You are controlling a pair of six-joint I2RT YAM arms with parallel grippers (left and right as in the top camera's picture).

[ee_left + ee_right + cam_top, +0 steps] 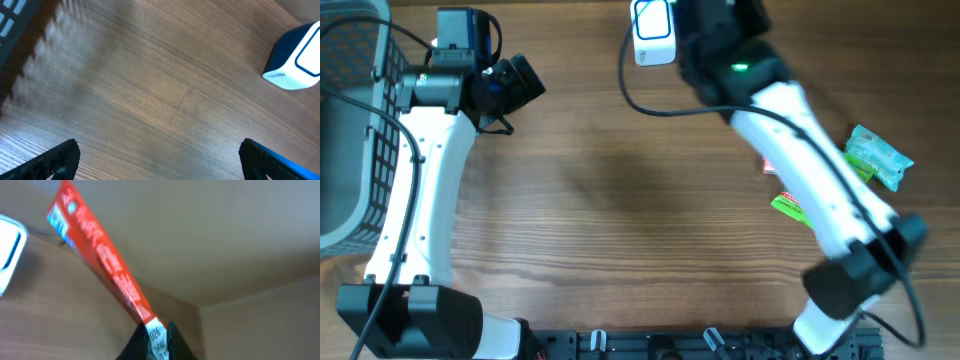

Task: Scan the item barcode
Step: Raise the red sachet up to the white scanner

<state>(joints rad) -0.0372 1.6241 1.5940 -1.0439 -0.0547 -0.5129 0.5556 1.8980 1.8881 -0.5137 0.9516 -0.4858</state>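
Holding red packet pinched in right gripper just beside scanner; scan seemingly pending. Left gripper spread wide, empty.

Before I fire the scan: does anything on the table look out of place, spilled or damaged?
Nothing stands out. The right gripper has its jaws shut on the end of the red packet, near the scanner; the green packets lie on the table.

Left arm, right arm: white links, black joints, cables; right has green LED; left claw black.
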